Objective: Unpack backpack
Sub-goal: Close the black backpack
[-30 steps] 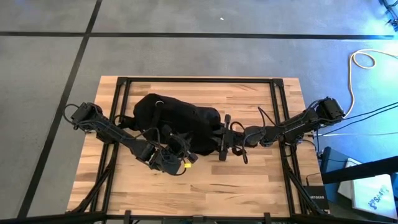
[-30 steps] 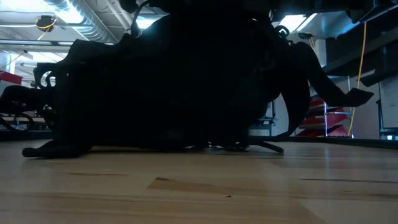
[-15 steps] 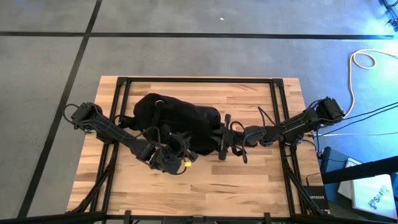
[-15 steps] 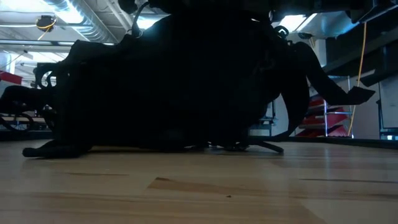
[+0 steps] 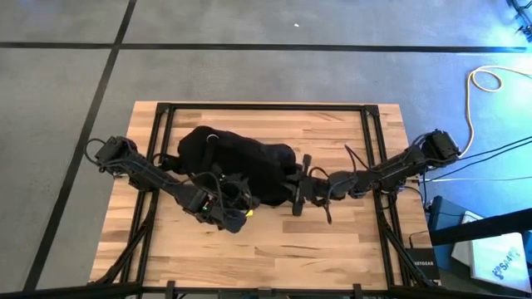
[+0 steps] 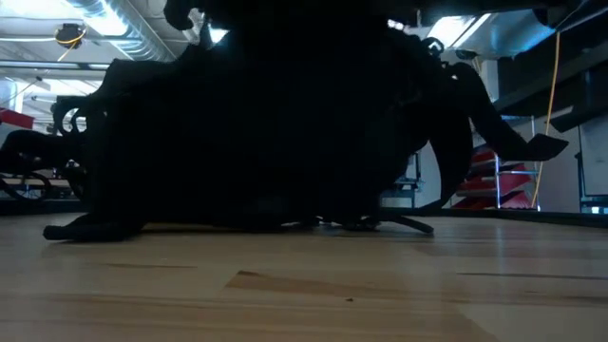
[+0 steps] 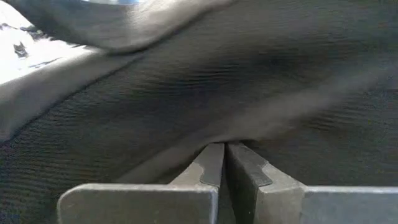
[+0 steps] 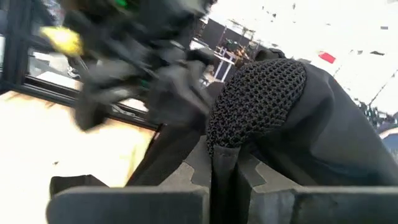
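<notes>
The black backpack [image 5: 237, 156] lies on its side in the middle of the wooden table [image 5: 274, 241]; in the low view the backpack [image 6: 266, 142] fills most of the picture, with a loose strap [image 6: 90, 228] lying on the wood. My left gripper [image 5: 241, 198] is at the backpack's near side, shut on its black fabric [image 7: 205, 93]. At the backpack's right end, my right gripper [image 5: 301, 184] is shut on a mesh-padded piece [image 8: 255, 102]. My left gripper pinches a raised fold of the backpack's black fabric [image 7: 225, 138] between its two fingertips [image 7: 211, 163], coming about level from the table's near left. The cloth is drawn up into a ridge at the fingers; the backpack's body stays on the table. My right gripper pinches the lower edge of the mesh-padded piece [image 8: 219, 148] at the backpack's right end between its two fingers [image 8: 249, 171]. It comes level from the table's right. The padded piece stands up above the fingers.
A black metal frame [image 5: 372, 149] runs around the table's edges. Bare wood lies free along the near side and at the far right [image 5: 332, 129]. Loose black straps [image 5: 298, 203] trail off the backpack's right end. Cables lie on the floor [image 5: 486, 79] beyond the right edge.
My left gripper has turned at the wrist and shifted slightly toward the table's left while staying shut on the fabric. My right gripper has rolled a little, still shut on the padded piece. The backpack's body stays in place.
</notes>
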`<state>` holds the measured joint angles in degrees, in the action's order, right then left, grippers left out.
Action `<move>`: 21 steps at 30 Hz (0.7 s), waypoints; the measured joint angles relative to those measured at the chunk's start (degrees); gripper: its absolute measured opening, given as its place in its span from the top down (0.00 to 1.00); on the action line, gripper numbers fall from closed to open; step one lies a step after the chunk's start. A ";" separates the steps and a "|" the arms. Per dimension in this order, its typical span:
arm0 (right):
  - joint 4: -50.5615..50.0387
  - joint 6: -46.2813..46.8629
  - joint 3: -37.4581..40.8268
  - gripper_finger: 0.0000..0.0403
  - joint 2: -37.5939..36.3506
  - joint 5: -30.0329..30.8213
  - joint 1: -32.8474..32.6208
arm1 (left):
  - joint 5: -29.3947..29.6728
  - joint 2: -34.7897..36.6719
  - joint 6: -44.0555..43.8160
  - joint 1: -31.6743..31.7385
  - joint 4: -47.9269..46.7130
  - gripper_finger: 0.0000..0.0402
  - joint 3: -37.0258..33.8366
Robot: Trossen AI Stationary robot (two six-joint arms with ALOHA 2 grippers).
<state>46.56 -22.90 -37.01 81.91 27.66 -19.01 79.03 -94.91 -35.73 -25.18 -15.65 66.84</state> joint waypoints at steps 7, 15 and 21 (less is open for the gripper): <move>0.87 -2.22 -0.07 1.00 0.00 1.32 -1.74 | 0.17 0.09 -1.18 0.67 -0.04 1.00 0.03; 0.86 -1.94 -0.07 1.00 0.00 1.33 -1.66 | -9.17 0.09 -0.23 0.05 1.54 1.00 0.03; 0.36 -1.94 -0.11 1.00 -0.02 1.31 -1.66 | -11.18 0.71 -3.14 0.50 1.62 0.97 0.01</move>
<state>46.92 -24.84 -37.12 81.89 28.97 -20.67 67.85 -94.21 -38.87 -24.69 -14.03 66.85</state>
